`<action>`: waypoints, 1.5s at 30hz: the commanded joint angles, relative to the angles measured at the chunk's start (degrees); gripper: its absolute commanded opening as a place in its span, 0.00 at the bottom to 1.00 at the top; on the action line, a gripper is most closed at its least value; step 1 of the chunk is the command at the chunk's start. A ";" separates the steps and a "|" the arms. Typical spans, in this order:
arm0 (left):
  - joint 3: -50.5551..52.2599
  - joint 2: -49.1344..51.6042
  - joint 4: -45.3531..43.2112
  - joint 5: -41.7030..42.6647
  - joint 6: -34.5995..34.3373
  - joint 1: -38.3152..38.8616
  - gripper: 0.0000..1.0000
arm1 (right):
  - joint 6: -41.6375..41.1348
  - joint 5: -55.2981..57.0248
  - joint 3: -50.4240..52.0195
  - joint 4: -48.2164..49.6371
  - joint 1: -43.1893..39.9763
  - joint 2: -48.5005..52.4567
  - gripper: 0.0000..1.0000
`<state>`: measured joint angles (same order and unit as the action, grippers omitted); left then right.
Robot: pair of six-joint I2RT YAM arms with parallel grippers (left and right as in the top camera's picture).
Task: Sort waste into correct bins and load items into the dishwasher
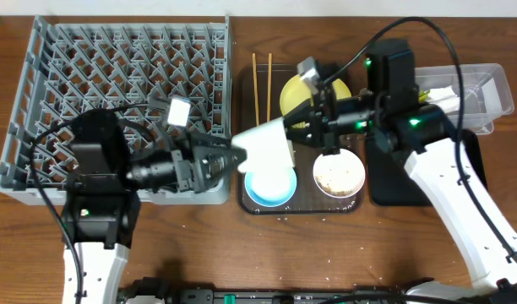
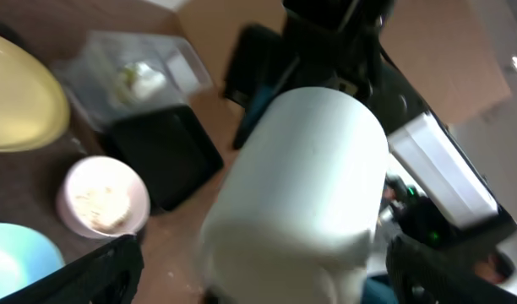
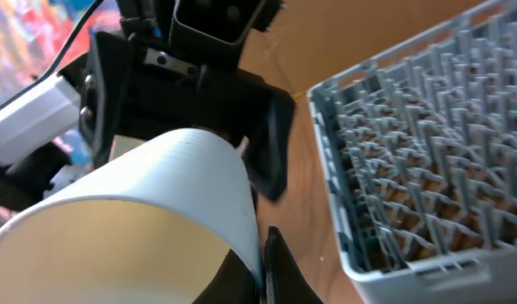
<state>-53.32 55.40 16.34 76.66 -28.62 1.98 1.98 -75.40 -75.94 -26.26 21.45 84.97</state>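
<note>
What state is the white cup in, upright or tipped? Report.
Tipped: the white cup lies sideways in mid-air, its rim pinched by the right end effector.

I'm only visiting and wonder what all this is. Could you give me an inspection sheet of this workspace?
Surface: wooden table.
Job's things: white cup in the air between both arms; grey dish rack on the left, no dishes seen in it; chopsticks, yellow plate, light-blue bowl and white bowl holding rice scraps, all on the brown serving tray; napkin in the clear tub; black tray under the right arm.
Clutter: white specks on the table.
Grippers: right gripper shut on the cup's rim; left gripper open, fingers either side of the cup.
Cables: black cables loop over both arms.
Surroundings: something colourful, blurred, beyond the table.
</note>
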 commanded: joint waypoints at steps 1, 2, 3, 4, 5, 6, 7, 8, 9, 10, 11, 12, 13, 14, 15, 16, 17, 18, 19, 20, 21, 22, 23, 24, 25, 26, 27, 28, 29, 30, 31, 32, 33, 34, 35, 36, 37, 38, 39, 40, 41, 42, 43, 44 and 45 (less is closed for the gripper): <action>-0.96 -0.09 -0.79 2.01 -0.22 2.38 0.90 | 0.37 0.66 -0.11 0.35 2.19 -0.31 0.01; -0.96 -0.09 -0.83 2.01 -0.20 2.86 0.87 | -0.28 1.77 -0.11 0.42 2.64 -0.31 0.01; -0.96 -0.09 -0.81 1.99 -0.20 3.28 0.85 | -0.68 2.14 -0.11 0.61 3.10 -0.31 0.01; -0.96 -0.09 -0.83 2.01 -0.20 3.56 0.78 | -0.66 2.10 -0.11 0.79 3.48 -0.31 0.01; -0.96 -0.09 -0.81 2.01 -0.20 3.76 0.73 | -0.66 2.10 -0.11 0.87 3.82 -0.31 0.01; -0.96 -0.09 -0.81 2.01 -0.20 3.91 0.65 | -0.66 2.14 -0.11 1.18 4.11 -0.31 0.01; -0.96 -0.09 -0.79 2.03 -0.20 3.89 0.59 | -0.66 2.12 -0.11 1.51 4.24 -0.31 0.01; -0.96 -0.09 -0.81 2.01 -0.20 3.89 0.57 | -0.68 2.10 -0.11 1.68 4.24 -0.31 0.01; -0.96 -0.09 -0.81 2.01 -0.20 3.89 0.54 | -0.66 2.12 -0.11 1.68 4.15 -0.31 0.01; -0.96 -0.09 -0.81 2.01 -0.20 3.89 0.52 | -0.70 2.10 -0.11 1.68 4.02 -0.31 0.01; -0.96 -0.09 -0.81 2.01 -0.20 3.89 0.52 | -0.72 2.10 -0.11 1.64 3.96 -0.31 0.01; -0.96 -0.09 -0.81 2.01 -0.20 3.89 0.51 | -0.87 2.10 -0.11 1.62 3.96 -0.31 0.01; -0.96 -0.09 -0.81 2.01 -0.20 3.89 0.51 | -0.87 2.10 -0.11 1.62 3.96 -0.31 0.03; -0.96 -0.09 -0.83 1.99 -0.20 3.89 0.51 | -0.87 2.10 -0.11 1.64 3.96 -0.31 0.11; -0.96 -0.09 -0.83 1.97 -0.17 3.89 0.52 | -0.85 2.12 -0.11 1.66 3.96 -0.31 0.24; -0.96 -0.09 -0.85 1.92 -0.17 3.89 0.51 | -0.87 2.12 -0.11 1.66 3.96 -0.31 0.44; -0.96 -0.09 -0.85 1.68 -0.15 3.89 0.50 | -0.85 2.32 -0.11 1.66 3.96 -0.31 0.60; -0.96 -0.09 -0.83 1.31 -0.15 3.89 0.50 | -0.90 3.13 -0.11 1.66 3.96 -0.31 0.69; -0.96 -0.09 -0.81 0.83 0.04 3.89 0.50 | -0.92 3.89 -0.11 1.64 3.82 -0.31 0.77; -0.96 -0.09 -0.81 0.61 0.70 3.87 0.49 | -1.38 4.72 -0.11 1.66 3.61 -0.31 0.82; -0.96 -0.09 -0.76 0.17 1.14 3.82 0.49 | -1.92 5.68 -0.11 1.73 3.15 -0.31 0.87; -0.96 -0.09 -0.42 -0.92 1.25 3.78 0.49 | -2.60 7.02 -0.11 1.77 2.49 -0.33 0.94; -0.96 -0.09 0.20 -2.45 1.44 3.76 0.49 | -3.82 8.72 -0.11 1.77 1.64 -0.33 0.99; -0.96 -0.09 1.27 -4.00 2.08 3.76 0.49 | -5.38 9.97 -0.11 1.79 0.61 -0.33 0.99; -0.96 -0.09 2.80 -5.66 3.08 3.72 0.49 | -6.58 10.60 -0.11 1.84 -0.46 -0.33 0.99; -0.96 -0.09 4.37 -7.41 3.87 3.52 0.49 | -7.37 10.71 -0.11 1.84 -1.53 -0.33 0.99; -0.98 -0.09 7.19 -10.56 4.72 3.02 0.49 | -8.31 10.73 -0.11 1.77 -2.54 -0.33 0.99; -0.98 -0.09 9.25 -13.16 5.07 2.56 0.49 | -9.70 11.13 -0.11 1.46 -3.45 -0.33 0.99; -0.98 -0.09 11.82 -16.41 5.55 1.88 0.49 | -11.02 11.80 -0.11 0.81 -4.33 -0.33 0.99; -1.07 -0.11 14.36 -19.67 5.92 1.16 0.49 | -11.67 12.39 -0.11 -0.09 -5.01 -0.33 0.99; -1.33 -0.11 17.03 -23.12 6.01 0.42 0.49 | -11.82 13.51 -0.11 -1.64 -5.77 -0.33 0.99; -1.86 -0.11 19.96 -26.67 6.36 -0.31 0.48 | -11.80 14.97 -0.11 -3.37 -6.23 -0.33 0.99; -2.78 -0.09 23.08 -30.42 6.88 -0.96 0.48 | -11.74 16.59 -0.11 -5.16 -6.45 -0.33 0.99; -4.04 -0.07 26.47 -34.73 7.52 -1.55 0.48 | -11.63 18.23 -0.11 -6.73 -6.49 -0.33 0.99; -5.68 -0.04 30.08 -39.95 7.76 -2.03 0.47 | -11.04 19.76 -0.11 -8.52 -6.40 -0.33 0.99; -8.28 -0.02 34.71 -47.63 7.85 -2.54 0.47 | -9.49 21.92 -0.11 -11.02 -6.01 -0.33 0.99; -10.38 0.02 37.86 -53.77 7.85 -2.75 0.47 | -8.68 23.08 -0.11 -12.28 -5.73 -0.33 0.99; -12.57 0.11 40.79 -59.93 7.82 -2.95 0.47 | -7.98 24.65 -0.11 -13.62 -5.27 -0.33 0.99; -14.32 0.26 42.88 -64.70 7.82 -2.95 0.47 | -7.32 26.08 -0.09 -14.67 -4.76 -0.33 0.99; -16.20 0.44 44.92 -69.99 7.82 -2.93 0.48 | -6.75 27.47 -0.09 -15.56 -4.17 -0.33 0.99; -17.70 0.74 46.42 -74.75 7.82 -2.93 0.48 | -6.54 28.85 -0.09 -16.13 -3.58 -0.33 0.99; -18.71 1.05 47.43 -78.75 7.80 -2.95 0.48 | -6.51 30.25 -0.09 -16.50 -2.95 -0.33 0.99; -19.17 1.36 47.91 -81.99 7.80 -2.95 0.48 | -6.49 31.39 -0.09 -16.65 -2.34 -0.33 0.99; -19.19 1.77 48.11 -84.65 7.80 -2.95 0.49 | -6.47 32.30 -0.09 -16.65 -1.70 -0.33 0.99; -19.17 2.49 48.39 -86.62 7.78 -2.95 0.49 | -6.38 33.05 -0.09 -16.63 -1.05 -0.33 0.99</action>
<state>-71.48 56.12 63.72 7.94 -22.00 -0.67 -6.02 -47.44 -75.92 -42.72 18.46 84.97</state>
